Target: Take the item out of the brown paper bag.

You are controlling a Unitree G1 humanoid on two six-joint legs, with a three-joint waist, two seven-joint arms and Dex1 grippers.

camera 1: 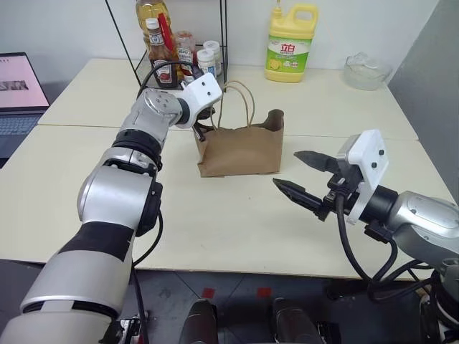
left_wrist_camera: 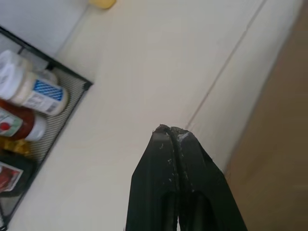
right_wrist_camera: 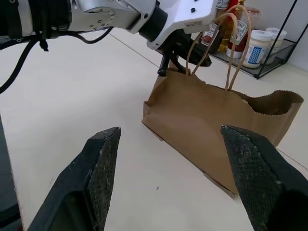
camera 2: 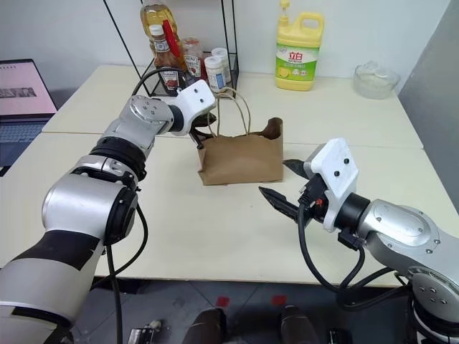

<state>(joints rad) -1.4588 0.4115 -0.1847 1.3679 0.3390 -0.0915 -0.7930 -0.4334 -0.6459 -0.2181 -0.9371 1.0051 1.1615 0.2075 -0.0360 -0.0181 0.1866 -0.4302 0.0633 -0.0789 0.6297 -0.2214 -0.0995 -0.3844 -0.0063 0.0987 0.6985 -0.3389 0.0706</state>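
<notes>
One small brown kraft paper bag (camera 1: 240, 150) stands upright on the cream table (camera 1: 86, 186), its two thin tan cord loop handles (camera 1: 240, 104) raised. The left gripper (camera 1: 203, 129) is pressed closed at the bag's left rim; whether it pinches the paper is unclear. The right gripper (camera 1: 305, 175) hovers spread wide, near and right of the bag. One yellow detergent jug (camera 1: 290, 41) stands far behind.

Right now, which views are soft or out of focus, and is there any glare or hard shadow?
Left wrist view: the shut left gripper is close and soft, the brown paper bag a blurred tan area. Right wrist view: the open right gripper has soft fingertips; the bag is sharper. Eye views: even light, faint shadows on the table, no glare.
</notes>
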